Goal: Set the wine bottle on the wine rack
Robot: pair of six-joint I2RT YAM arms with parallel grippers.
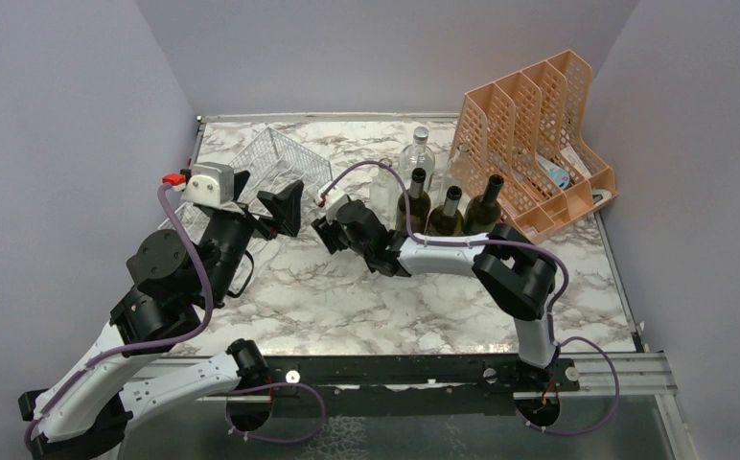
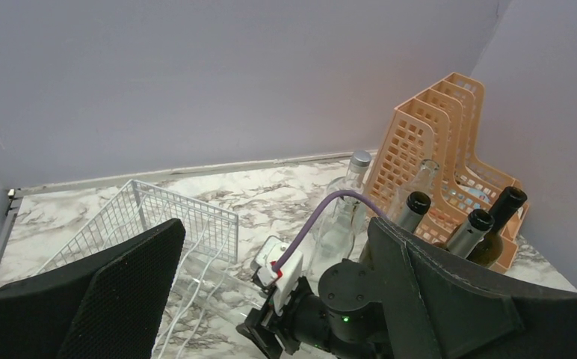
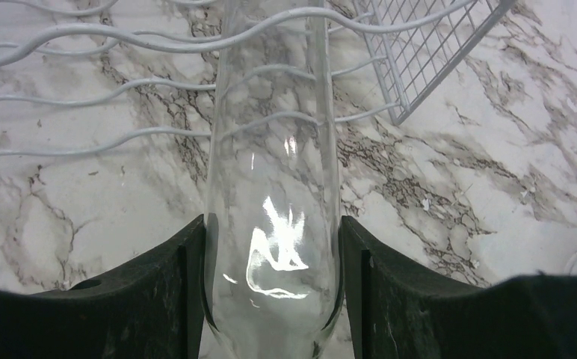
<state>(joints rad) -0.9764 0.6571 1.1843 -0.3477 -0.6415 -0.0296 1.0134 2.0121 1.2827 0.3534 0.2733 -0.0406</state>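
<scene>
Near the middle of the counter (image 1: 347, 307), a little to the left: right gripper (image 3: 270, 247) clenched on clear glass wine bottle (image 3: 270, 149), pointing over wine rack (image 1: 280, 158) cradles. Likely rigid, slick, breakable; broad-body hold suits. Left gripper (image 1: 263, 196) released.

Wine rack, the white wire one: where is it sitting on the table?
In the overhead view the wine rack sits at the back left of the table, just behind the left gripper, opposite the orange file holder on the far right.
</scene>
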